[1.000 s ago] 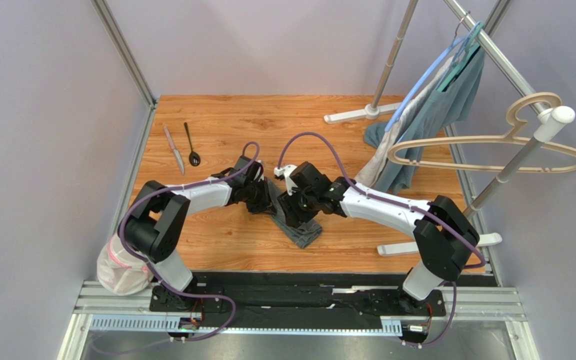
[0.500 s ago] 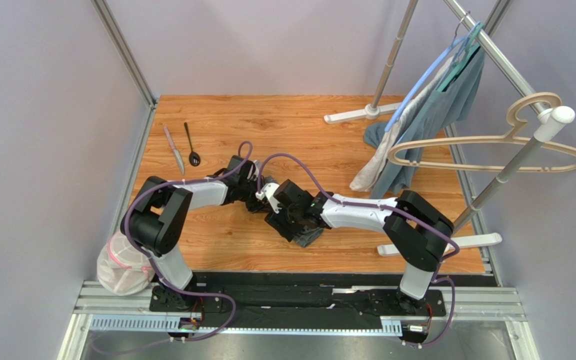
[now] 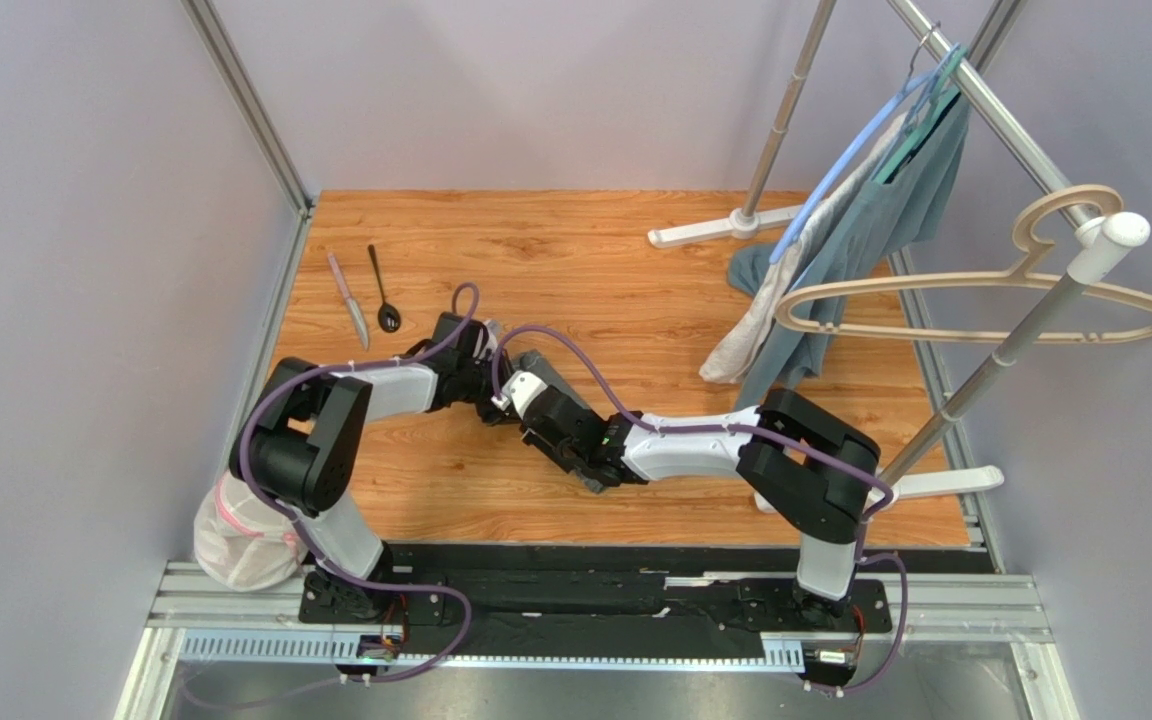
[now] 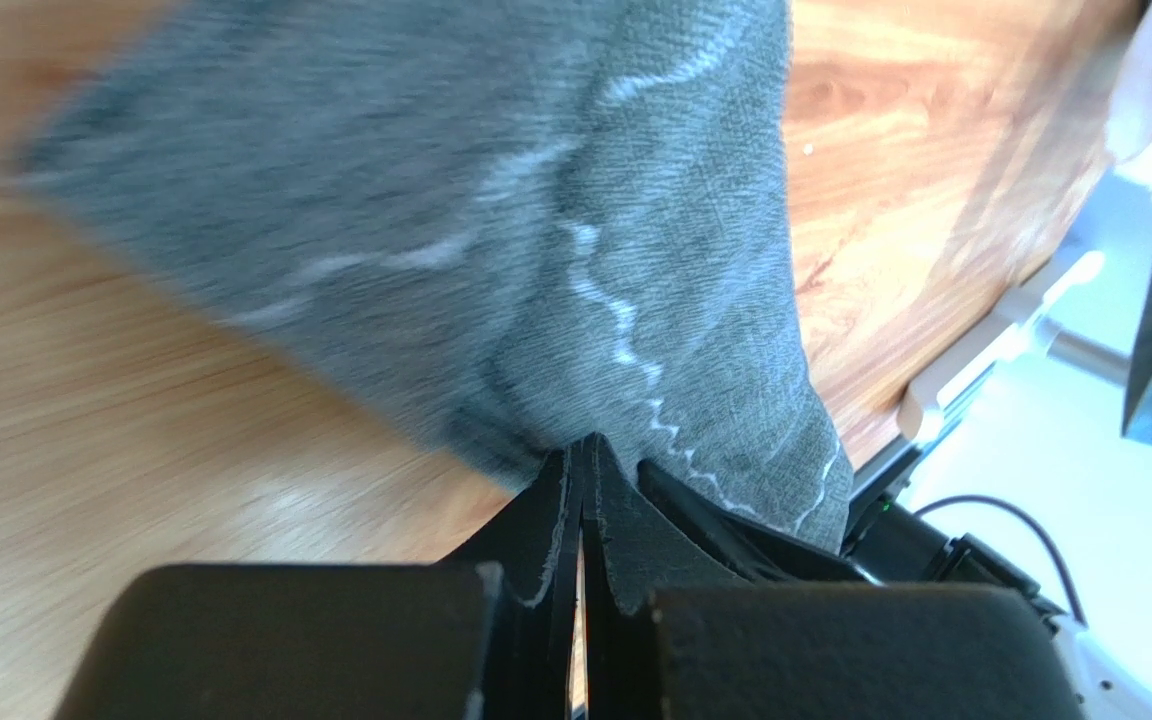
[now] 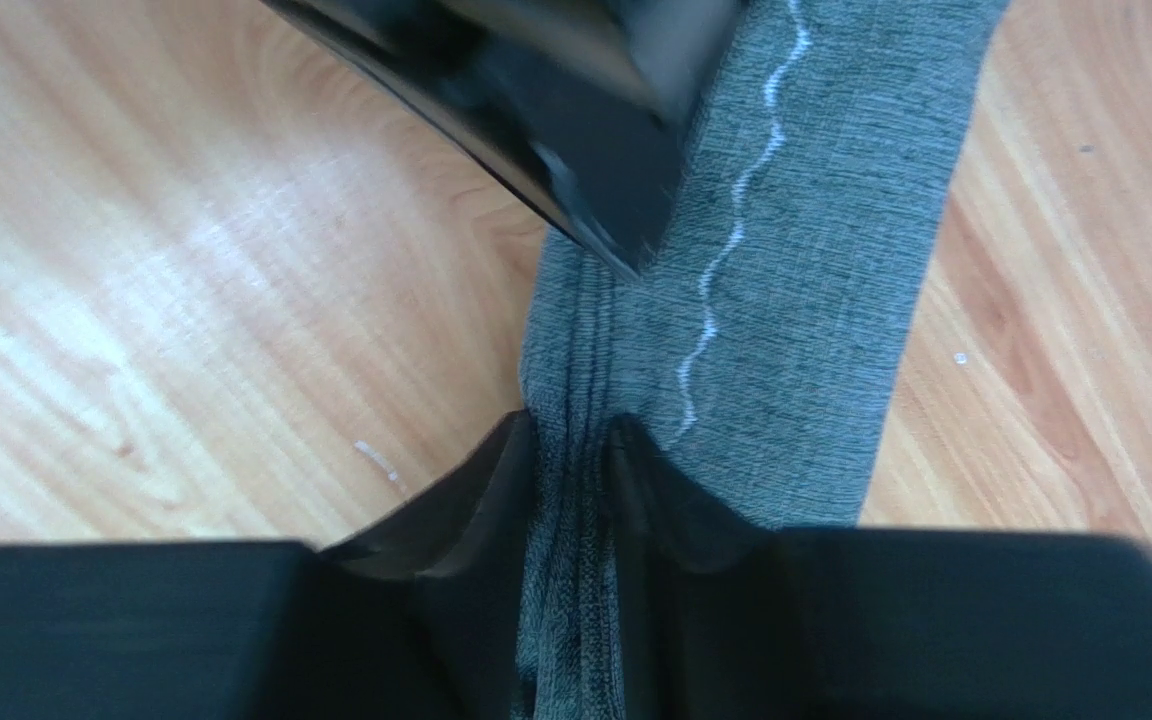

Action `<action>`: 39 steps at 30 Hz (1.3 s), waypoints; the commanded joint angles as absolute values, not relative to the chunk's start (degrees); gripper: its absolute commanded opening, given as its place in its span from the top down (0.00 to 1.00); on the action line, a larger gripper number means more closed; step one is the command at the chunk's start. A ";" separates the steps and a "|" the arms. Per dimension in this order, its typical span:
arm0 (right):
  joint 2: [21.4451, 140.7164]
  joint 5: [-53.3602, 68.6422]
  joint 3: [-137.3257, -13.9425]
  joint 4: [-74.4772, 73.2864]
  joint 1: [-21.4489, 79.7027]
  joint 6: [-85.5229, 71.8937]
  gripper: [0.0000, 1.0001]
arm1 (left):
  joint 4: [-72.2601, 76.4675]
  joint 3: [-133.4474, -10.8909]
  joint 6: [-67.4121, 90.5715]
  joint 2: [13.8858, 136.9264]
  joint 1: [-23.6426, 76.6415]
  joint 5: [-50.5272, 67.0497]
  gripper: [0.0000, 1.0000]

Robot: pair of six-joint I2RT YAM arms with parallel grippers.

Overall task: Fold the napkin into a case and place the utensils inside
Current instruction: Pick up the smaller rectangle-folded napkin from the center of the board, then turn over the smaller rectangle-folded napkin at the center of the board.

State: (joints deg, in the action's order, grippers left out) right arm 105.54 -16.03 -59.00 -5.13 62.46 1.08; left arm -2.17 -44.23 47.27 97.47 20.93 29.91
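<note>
The dark grey napkin [image 5: 793, 255] lies as a narrow folded strip on the wooden table, its pale wavy stitching showing. My right gripper [image 5: 570, 450] is shut on its folded layers, which bunch between both fingers. In the left wrist view the napkin [image 4: 537, 225] fans up from my left gripper [image 4: 582, 446], whose jaws are pressed together on the cloth's edge. From above, both grippers meet left of centre, left [image 3: 486, 399] and right [image 3: 527, 420], and hide most of the cloth. The silver knife [image 3: 348, 300] and black spoon [image 3: 384, 288] lie side by side at the far left.
A clothes rack stands on the right with a teal-grey garment [image 3: 898, 210] and a beige hanger [image 3: 988, 293]. Its white feet [image 3: 717, 228] rest on the table at the back and front right. A plastic bag [image 3: 244, 533] sits beside the left arm's base.
Both grippers have stayed in about the same place across the table, the right one coming down to the napkin. The right arm has stretched out low, and its jaws have closed on the folded edge.
</note>
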 commanded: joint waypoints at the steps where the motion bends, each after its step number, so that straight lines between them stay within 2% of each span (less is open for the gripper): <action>1: 109.43 -18.37 -55.81 -8.88 61.96 -1.76 0.82 | -3.95 -42.98 46.85 91.24 18.11 29.36 0.98; 2: 109.16 -17.93 -55.90 -8.96 61.79 -1.32 0.83 | -4.91 -43.24 46.50 90.36 17.76 28.92 0.98; 6: 108.99 -17.75 -57.04 -10.45 61.61 -1.67 1.00 | -8.43 -44.30 46.75 86.07 16.79 28.92 0.97; 9: 107.76 -16.35 -58.00 -11.59 61.70 -3.16 1.00 | -12.63 -44.65 46.94 78.95 16.35 26.29 0.95; 13: 105.56 -12.58 -61.34 -14.85 61.52 -7.99 1.00 | -22.22 -45.61 45.18 66.30 15.65 14.28 0.91; 16: 104.07 -8.20 -64.41 -16.78 61.26 -13.26 1.00 | -28.20 -45.88 43.07 57.41 14.42 9.51 0.87; 25: 101.87 3.67 -73.99 -21.53 60.47 -26.97 1.00 | -39.63 -45.88 41.13 42.64 13.27 7.82 0.87; 34: 100.46 15.19 -74.18 -8.72 60.03 -39.37 1.00 | -44.73 -46.93 39.82 36.83 13.27 6.77 0.88; 39: 100.10 21.61 -65.07 10.52 56.79 -49.81 1.00 | -45.35 -46.06 38.94 36.12 13.27 6.15 0.88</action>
State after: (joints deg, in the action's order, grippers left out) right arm 102.72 14.37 -70.63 -7.75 59.51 -38.89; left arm -44.01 -45.32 40.93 36.73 13.65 6.90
